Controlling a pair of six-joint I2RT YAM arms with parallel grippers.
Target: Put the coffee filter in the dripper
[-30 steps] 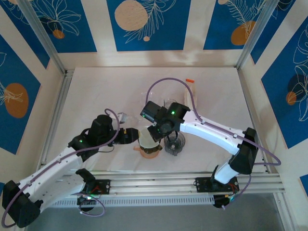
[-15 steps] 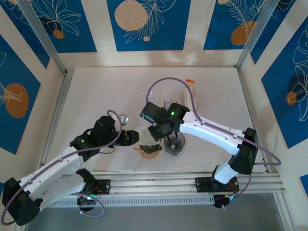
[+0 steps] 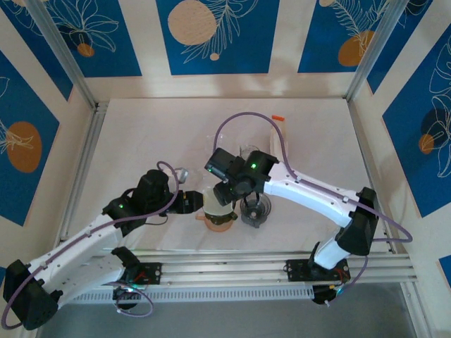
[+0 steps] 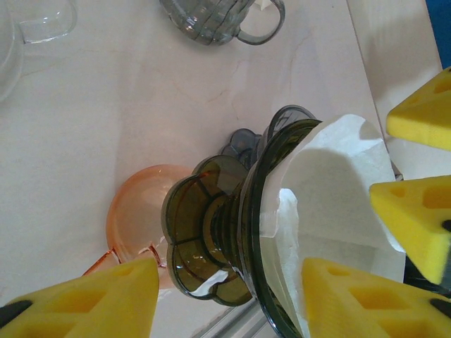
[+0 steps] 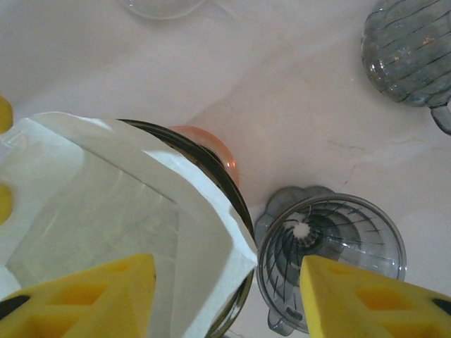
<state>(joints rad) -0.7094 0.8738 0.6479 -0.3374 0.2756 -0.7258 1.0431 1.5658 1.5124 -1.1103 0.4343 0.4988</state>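
Observation:
A dark olive glass dripper [image 4: 211, 232] stands upright between my two grippers, its scalloped base down. The white paper coffee filter [image 4: 331, 190] sits inside its cone, one corner poking past the rim [image 5: 239, 243]. From above, the filter [image 3: 213, 199] shows as a pale cone over a pink cup [image 3: 220, 223]. My left gripper [image 4: 229, 282] is open and straddles the dripper, with a gap beside the base. My right gripper [image 5: 229, 282] is open above the filter's edge. Its yellow fingers [image 4: 423, 105] show in the left wrist view.
A second, grey ribbed dripper [image 5: 331, 246] stands just right of the olive one, close to the near rail. The pink cup [image 4: 137, 211] lies under the dripper. A grey striped mug [image 5: 409, 49] and a clear glass [image 4: 42, 21] stand farther back.
My left arm has barely moved. The right gripper and the dripper have barely moved.

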